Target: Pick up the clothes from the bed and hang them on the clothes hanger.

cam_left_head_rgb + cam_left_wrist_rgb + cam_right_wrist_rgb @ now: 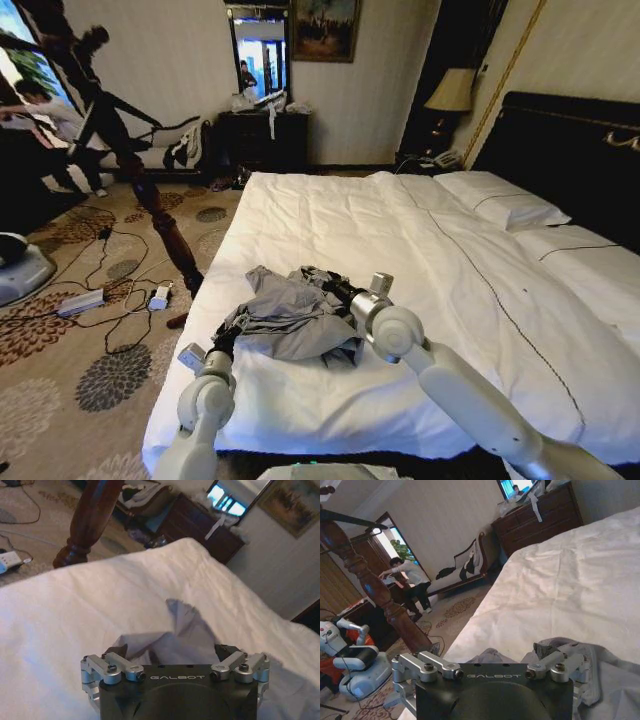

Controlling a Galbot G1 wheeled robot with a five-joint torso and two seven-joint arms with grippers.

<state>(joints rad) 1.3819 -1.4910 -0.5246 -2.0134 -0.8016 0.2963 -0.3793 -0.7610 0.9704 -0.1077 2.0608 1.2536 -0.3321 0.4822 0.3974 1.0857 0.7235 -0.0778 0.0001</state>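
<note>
While my left gripper [228, 335] and right gripper [345, 296], fingers open, sit at the shirt [290, 318] at lower centre of the frame, I should pinch fabric only, not duvet.

One brand word, read twice

"GALBOT" in pale letters on the dark housing of the left gripper [175, 652]; the same word on the right gripper [490, 652]; nothing else legible.

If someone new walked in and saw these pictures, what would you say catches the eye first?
The crumpled grey-blue shirt lies near the foot of the white bed, with the left gripper and the right gripper reaching into it from either side. A dark carved wooden post rises beside the bed on the robot's left.
</note>
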